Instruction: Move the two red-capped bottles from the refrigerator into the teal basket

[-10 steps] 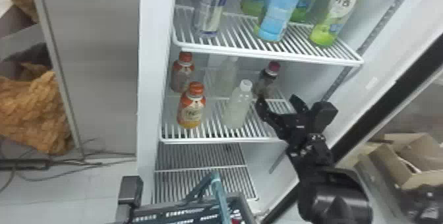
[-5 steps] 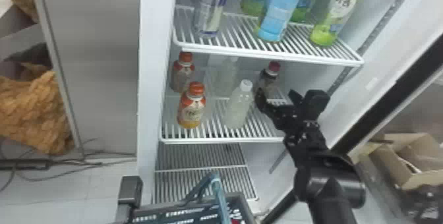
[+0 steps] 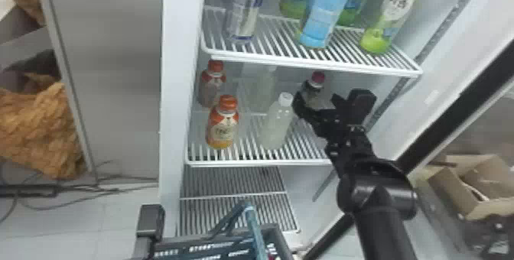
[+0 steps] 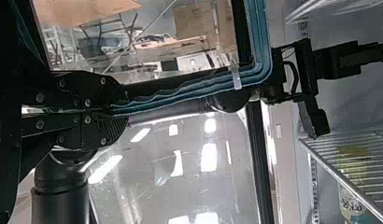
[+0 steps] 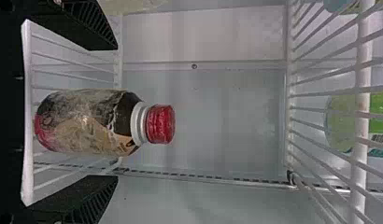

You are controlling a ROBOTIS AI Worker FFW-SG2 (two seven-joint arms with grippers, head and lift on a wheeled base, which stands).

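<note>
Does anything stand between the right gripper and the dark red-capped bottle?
Nothing visible: the red-capped bottle lies straight ahead between the open fingers of the right gripper. The white-capped bottle stands to the left.

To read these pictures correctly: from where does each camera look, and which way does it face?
Head view: on head, facing forward and down into the refrigerator; right arm shows.
Left wrist view: left wrist, facing past its gripper, shut on a teal handle, toward the right arm.
Right wrist view: right wrist, facing into the refrigerator; open fingers flank a red-capped bottle.
Head view shares that bottle.
</note>
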